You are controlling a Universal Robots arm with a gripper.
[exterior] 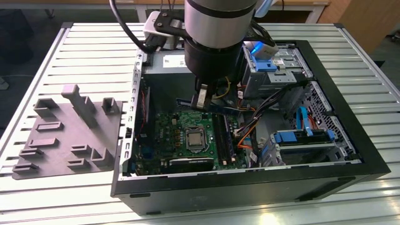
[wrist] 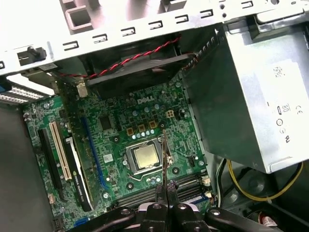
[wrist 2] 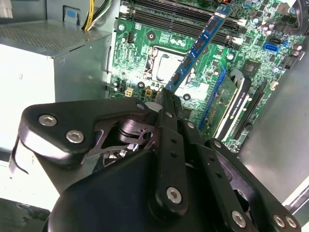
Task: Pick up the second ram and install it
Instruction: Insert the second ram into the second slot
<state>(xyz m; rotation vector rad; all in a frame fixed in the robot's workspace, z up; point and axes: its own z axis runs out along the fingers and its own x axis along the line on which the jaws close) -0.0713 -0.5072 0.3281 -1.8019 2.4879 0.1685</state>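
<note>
Blue-edged ram, clamped near its middle in your pincer, juts beyond it over the motherboard, likely keeping its contacts free.

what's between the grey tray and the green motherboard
The computer case's upright side wall, in the exterior view; the grey tray lies outside it, the motherboard inside.
</note>
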